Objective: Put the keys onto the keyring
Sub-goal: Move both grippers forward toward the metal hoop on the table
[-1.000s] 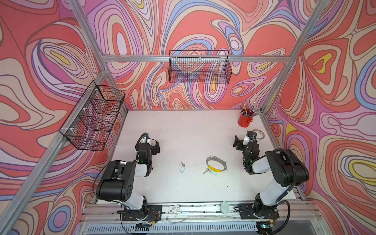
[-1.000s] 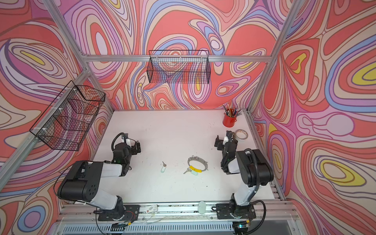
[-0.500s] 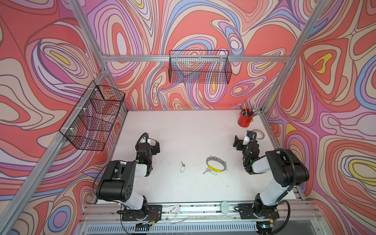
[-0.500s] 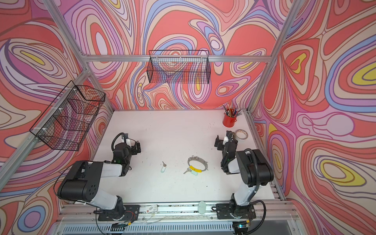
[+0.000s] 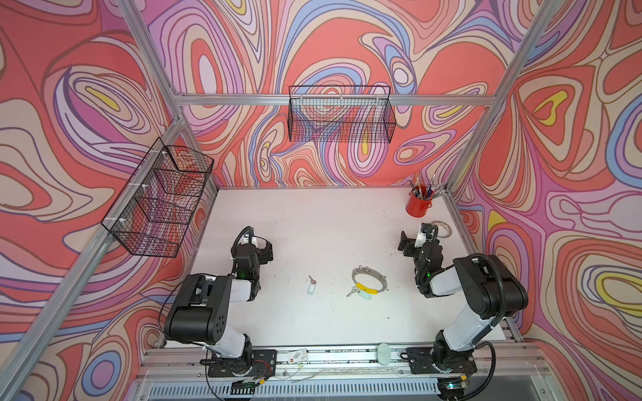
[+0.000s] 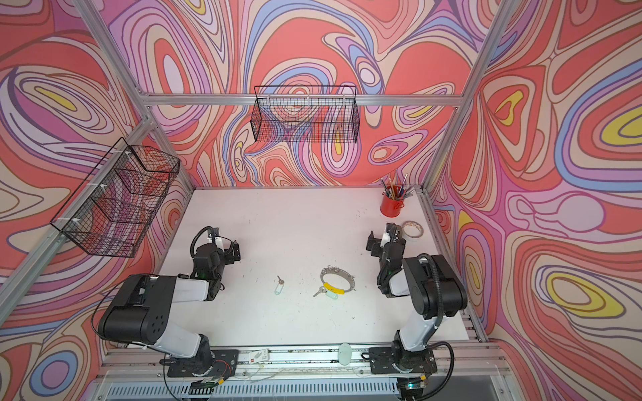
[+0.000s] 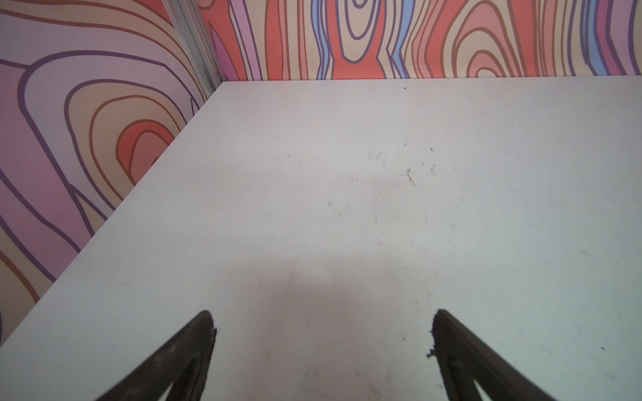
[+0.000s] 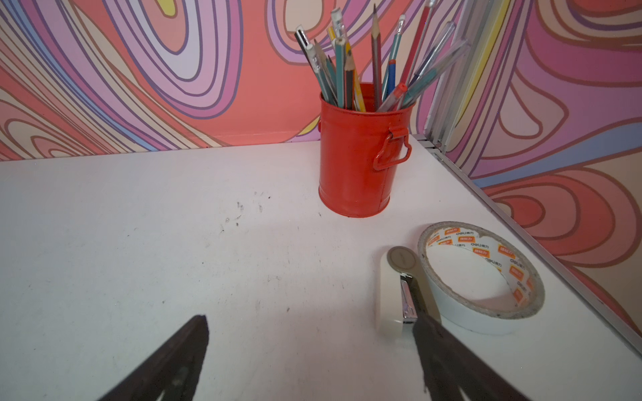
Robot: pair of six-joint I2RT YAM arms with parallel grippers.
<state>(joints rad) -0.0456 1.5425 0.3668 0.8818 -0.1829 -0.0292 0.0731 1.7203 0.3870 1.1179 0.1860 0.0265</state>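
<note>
In both top views the large flat grey metal keyring (image 5: 369, 280) lies on the white tabletop (image 5: 312, 225), one silver tagged key (image 5: 358, 292) touching it and a second key (image 5: 311, 285) apart towards the left arm, both reachable; the left wrist view shows the left gripper (image 7: 321, 330) spread wide and empty, and the right wrist view shows the right gripper (image 8: 309, 326) likewise, seemingly ready to pick

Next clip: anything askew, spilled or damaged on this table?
Nothing stands out. The red pencil cup stands upright, the tape roll lies flat, and the keyring lies flat on the scuffed table, with one key apart and the other key at its rim.
</note>
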